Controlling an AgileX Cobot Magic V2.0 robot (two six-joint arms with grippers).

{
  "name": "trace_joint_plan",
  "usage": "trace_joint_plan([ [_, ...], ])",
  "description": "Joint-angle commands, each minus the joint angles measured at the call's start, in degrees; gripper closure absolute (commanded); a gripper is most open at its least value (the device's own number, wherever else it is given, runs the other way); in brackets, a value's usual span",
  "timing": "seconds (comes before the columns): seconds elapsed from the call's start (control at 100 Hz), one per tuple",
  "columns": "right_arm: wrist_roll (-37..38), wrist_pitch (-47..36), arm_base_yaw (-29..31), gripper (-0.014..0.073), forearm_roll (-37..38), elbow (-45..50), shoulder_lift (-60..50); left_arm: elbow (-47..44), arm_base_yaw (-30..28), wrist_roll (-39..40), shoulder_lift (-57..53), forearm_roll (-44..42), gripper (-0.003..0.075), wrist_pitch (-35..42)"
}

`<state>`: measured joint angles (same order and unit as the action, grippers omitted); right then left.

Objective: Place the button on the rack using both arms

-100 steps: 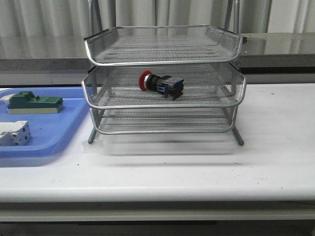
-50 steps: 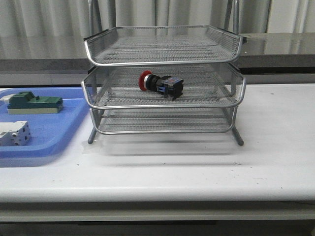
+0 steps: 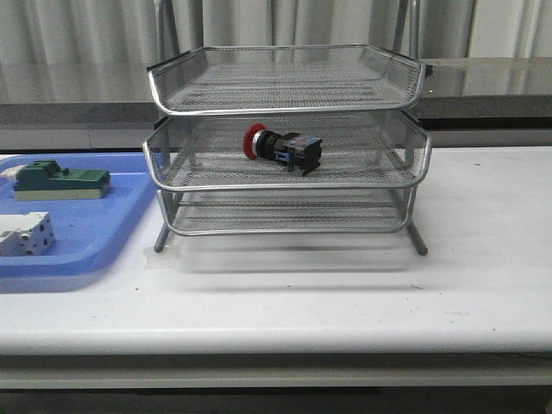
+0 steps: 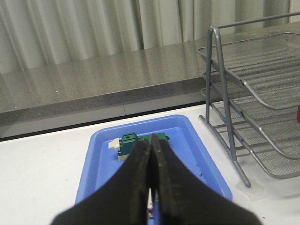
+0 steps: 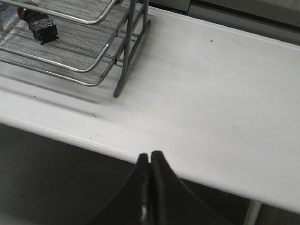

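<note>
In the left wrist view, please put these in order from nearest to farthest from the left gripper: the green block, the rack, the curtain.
From the left gripper, which is shut:
1. Green block, in the blue tray just beyond the fingertips.
2. Rack, off to one side on the white table.
3. Curtain, behind the grey ledge.

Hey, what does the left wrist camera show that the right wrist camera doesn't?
Only the left wrist view shows the blue tray with the green block in it, plus the closed left pincer. Only the right wrist view shows the button lying on the rack's mesh, the table's front edge and the closed right pincer. Both show part of the rack and the white table.
</note>
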<state>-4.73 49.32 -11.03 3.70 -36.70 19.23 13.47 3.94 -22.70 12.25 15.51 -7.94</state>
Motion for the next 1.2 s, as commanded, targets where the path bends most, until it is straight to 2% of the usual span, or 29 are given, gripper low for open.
trace_joint_plan([
  [0.0, 0.21, -3.67, 0.41, 0.0654, 0.4, -1.4, 0.52, 1.59, -0.13, 0.62, 0.63, 0.68, 0.074, 4.6],
  [0.2, 0.22, -6.52, 0.46, 0.0654, 0.4, 0.7, 0.11, 1.59, -0.13, 0.62, 0.63, 0.68, 0.074, 4.6],
  [0.53, 3.22, -31.35, 0.66, 0.0654, 0.4, 16.89, -9.94, 1.59, -0.13, 0.62, 0.63, 0.68, 0.074, 4.6],
  [0.67, 3.55, -38.63, 2.45, 0.0654, -0.58, 24.5, -14.79, 1.59, -0.13, 0.62, 0.63, 0.68, 0.074, 4.6],
  [0.92, 7.75, -42.92, 7.02, 0.0654, -1.24, 33.59, -21.01, 1.59, -0.13, 0.62, 0.63, 0.68, 0.074, 4.6],
  [1.19, 7.8, -45.39, 7.53, 0.0654, -1.24, 37.46, -21.07, 1.59, -0.13, 0.62, 0.63, 0.68, 0.074, 4.6],
])
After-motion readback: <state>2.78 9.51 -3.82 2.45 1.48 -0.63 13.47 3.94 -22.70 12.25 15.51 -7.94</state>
